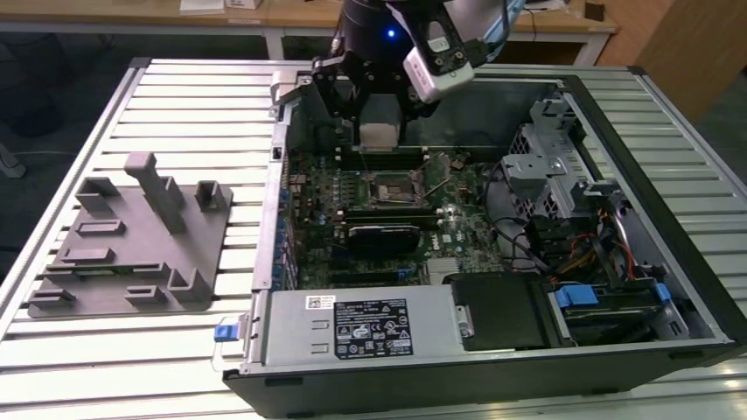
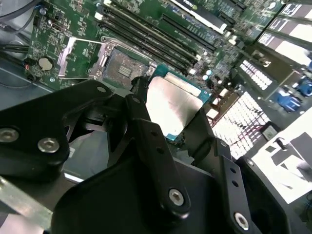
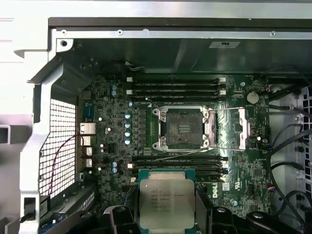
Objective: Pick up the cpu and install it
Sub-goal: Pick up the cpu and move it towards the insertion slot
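A robot arm's black gripper (image 1: 380, 140) is hanging over an open desktop computer case (image 1: 683, 289), which is lying on its side on a slatted metal table (image 1: 175, 96). The jaws are clamping the cpu (image 3: 166, 204) by two opposite edges. In the second wrist view, the black fingers (image 2: 141, 117) are pressing in on either side of the chip, and its shiny silver top is facing up and catching the light. The cpu is being held in the air, clear of the green motherboard (image 3: 112, 122). It is sitting near the square socket (image 3: 184, 127) but off to one side of it, in line with a bank of long black memory slots (image 3: 178, 163). The socket is lying uncovered, with its metal hold-down frame (image 3: 242, 127) swung open beside it. A silver power supply box (image 1: 350, 325) is filling the near corner of the case. At the exterior view's left, a grey plastic fixture (image 1: 129, 254) is resting on the table, well apart from the case.
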`<state>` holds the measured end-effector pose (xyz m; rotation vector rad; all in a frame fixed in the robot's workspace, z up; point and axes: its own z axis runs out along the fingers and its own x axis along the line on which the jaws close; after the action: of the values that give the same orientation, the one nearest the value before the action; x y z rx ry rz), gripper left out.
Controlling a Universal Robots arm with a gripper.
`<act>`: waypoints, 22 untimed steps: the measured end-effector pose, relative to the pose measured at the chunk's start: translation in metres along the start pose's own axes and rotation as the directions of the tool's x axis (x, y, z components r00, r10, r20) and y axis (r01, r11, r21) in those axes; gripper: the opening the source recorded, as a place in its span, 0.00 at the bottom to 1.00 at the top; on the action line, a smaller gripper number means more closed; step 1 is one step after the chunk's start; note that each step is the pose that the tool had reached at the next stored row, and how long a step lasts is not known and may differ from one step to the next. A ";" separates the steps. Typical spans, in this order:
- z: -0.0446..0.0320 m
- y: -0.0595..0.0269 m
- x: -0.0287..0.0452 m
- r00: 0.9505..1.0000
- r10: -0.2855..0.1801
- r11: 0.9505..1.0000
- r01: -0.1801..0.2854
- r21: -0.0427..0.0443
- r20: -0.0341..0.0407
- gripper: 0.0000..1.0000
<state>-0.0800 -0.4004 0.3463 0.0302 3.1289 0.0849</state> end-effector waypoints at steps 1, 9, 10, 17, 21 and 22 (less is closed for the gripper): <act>0.0014 0.0013 -0.0005 1.000 0.000 1.000 0.000 0.000 0.000 0.54; 0.0123 0.0114 -0.0068 1.000 0.000 1.000 0.000 0.000 -0.002 0.54; 0.0137 0.0126 -0.0081 1.000 0.000 1.000 0.000 0.000 -0.002 0.54; 0.0232 0.0185 -0.0233 1.000 0.000 1.000 0.000 0.000 -0.005 0.54; 0.0294 0.0211 -0.0295 1.000 0.000 1.000 0.000 0.000 -0.007 0.54; 0.0310 0.0215 -0.0304 1.000 0.000 1.000 0.000 0.000 -0.007 0.54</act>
<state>-0.0488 -0.3778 0.3168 0.0306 3.1356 0.0850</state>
